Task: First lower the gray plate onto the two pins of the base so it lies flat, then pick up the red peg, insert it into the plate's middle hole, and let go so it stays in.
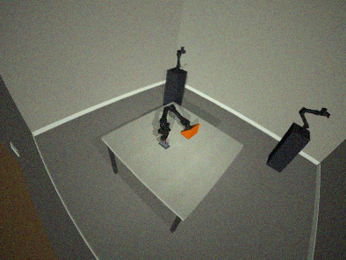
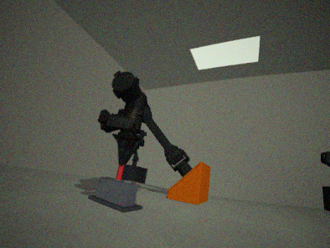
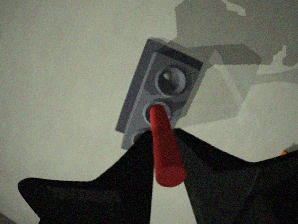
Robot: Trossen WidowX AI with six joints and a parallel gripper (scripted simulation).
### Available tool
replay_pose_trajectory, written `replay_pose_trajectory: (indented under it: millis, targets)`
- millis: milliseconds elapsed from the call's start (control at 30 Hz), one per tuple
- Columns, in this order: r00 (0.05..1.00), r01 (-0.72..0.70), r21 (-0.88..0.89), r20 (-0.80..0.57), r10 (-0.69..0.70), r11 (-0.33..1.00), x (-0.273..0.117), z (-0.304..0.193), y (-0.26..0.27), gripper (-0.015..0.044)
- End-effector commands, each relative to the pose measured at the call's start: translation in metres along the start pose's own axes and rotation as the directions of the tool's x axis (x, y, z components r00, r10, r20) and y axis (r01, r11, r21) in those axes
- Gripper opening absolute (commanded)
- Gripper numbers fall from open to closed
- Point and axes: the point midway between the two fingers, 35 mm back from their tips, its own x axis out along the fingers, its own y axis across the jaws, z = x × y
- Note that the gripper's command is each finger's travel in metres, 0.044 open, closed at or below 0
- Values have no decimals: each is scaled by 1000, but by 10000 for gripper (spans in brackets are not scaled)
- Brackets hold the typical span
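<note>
The gray plate (image 2: 117,192) (image 3: 149,86) is a thick block lying flat on the thin dark base (image 2: 133,208) (image 3: 134,97). An end hole of the plate shows clearly in the wrist view, with something pale inside it; the other end hole is partly behind a finger. My gripper (image 1: 164,140) (image 2: 121,162) (image 3: 162,135) is shut on the red peg (image 2: 120,173) (image 3: 166,155), just above the plate. The peg stands nearly upright, and its lower end is at the plate's middle hole. How deep it reaches is hidden.
An orange wedge (image 1: 191,132) (image 2: 190,188) stands on the table (image 1: 176,184), to the right of the plate in the top and exterior views, near the arm's base. Two dark pedestals (image 1: 175,85) (image 1: 287,147) with other arms stand on the floor beyond the table.
</note>
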Motion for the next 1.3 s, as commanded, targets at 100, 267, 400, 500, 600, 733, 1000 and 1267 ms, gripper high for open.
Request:
replay_pose_trajectory:
  millis: [100,267,400,500,600,733,1000,1267]
  targets:
    - [1000,0,0,0,0,1000,0,0,0,26]
    - [1000,0,0,0,0,1000,0,0,0,150]
    - [1000,0,0,0,0,1000,0,0,0,150]
    - [1000,0,0,0,0,1000,0,0,0,150]
    - [1000,0,0,0,0,1000,0,0,0,150]
    - [1000,3,-2,1,-3,1000,-2,0,0,150]
    - [1000,8,-5,3,-8,1000,-8,-1,0,150]
    - [1000,8,-6,2,-8,1000,-15,-2,1,150]
